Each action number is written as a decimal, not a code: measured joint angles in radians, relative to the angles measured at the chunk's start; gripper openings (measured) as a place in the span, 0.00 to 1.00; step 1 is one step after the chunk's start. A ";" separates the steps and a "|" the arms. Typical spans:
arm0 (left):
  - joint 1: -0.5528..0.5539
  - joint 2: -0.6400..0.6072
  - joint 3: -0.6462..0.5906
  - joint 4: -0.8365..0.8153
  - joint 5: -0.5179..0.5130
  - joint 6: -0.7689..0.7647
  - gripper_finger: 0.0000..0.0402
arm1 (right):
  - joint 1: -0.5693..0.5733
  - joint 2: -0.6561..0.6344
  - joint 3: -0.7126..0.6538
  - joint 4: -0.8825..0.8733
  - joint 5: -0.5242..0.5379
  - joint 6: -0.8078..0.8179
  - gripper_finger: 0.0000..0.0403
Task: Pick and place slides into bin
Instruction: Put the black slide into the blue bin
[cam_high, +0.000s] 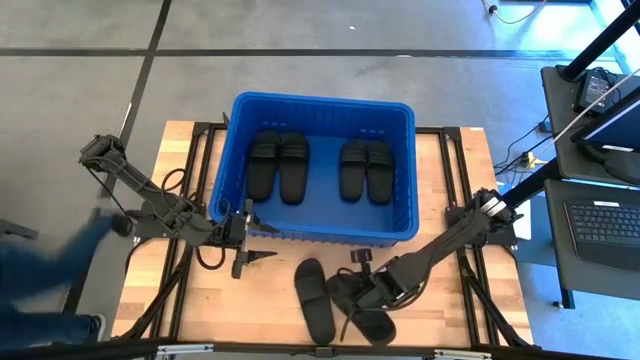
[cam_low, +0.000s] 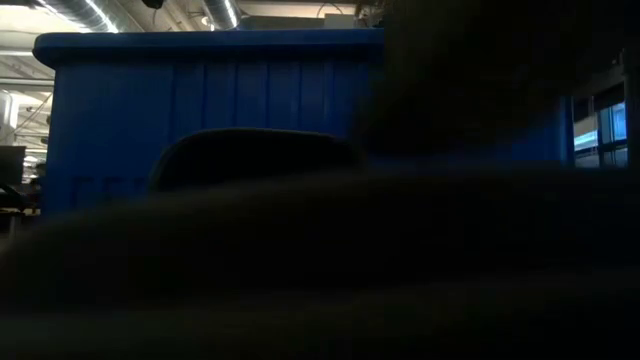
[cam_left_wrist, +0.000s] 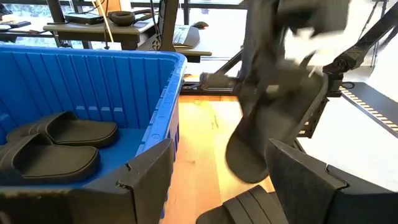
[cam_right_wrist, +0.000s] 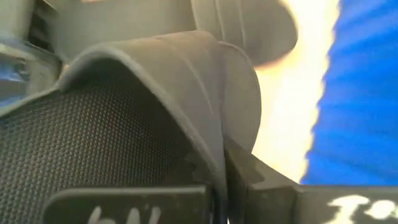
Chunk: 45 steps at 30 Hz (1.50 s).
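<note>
The blue bin (cam_high: 320, 232) stands at the table's far middle, with several black slides (cam_high: 280, 165) lying flat on their soles inside it. Two more slides are in front of the bin. One (cam_high: 312, 297) lies on the wood. My right gripper (cam_high: 365, 293) is shut on the other (cam_high: 365, 318), which shows steeply tilted in the left wrist view (cam_left_wrist: 273, 124). My left gripper (cam_high: 245, 262) hangs open beside the bin's near left corner, with nothing between its fingers (cam_left_wrist: 149, 177). My right gripper pinches the edge of the slide's wide strap (cam_right_wrist: 211, 149) between its two fingers, one finger under the strap over the footbed (cam_right_wrist: 93, 137) and one outside. The fingers come from above, slanting down. The slide hangs tilted below them, one end (cam_left_wrist: 249, 168) low over the table.
The bin's near wall (cam_low: 200, 110) fills the low view, which a dark slide close to the camera mostly blocks. Bare wood (cam_high: 270, 300) lies in front of the bin on the left. A person's blurred trouser legs are on the floor left of the table.
</note>
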<state>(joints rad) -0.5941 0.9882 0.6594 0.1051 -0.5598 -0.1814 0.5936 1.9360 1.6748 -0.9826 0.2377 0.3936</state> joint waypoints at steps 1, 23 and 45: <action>0.000 0.000 0.000 0.000 0.000 0.000 0.62 | 0.000 -0.001 0.048 -0.024 0.001 -0.022 0.04; 0.000 0.000 0.000 0.000 0.000 -0.002 0.62 | -0.302 -0.022 0.661 -0.445 0.538 -0.120 0.04; 0.000 0.000 0.000 -0.008 -0.006 0.000 0.62 | -0.688 -0.036 0.402 -0.474 0.557 -0.006 0.04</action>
<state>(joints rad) -0.5938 0.9886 0.6594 0.0967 -0.5659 -0.1818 -0.0941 1.9003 2.0770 -1.4567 0.7948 0.3877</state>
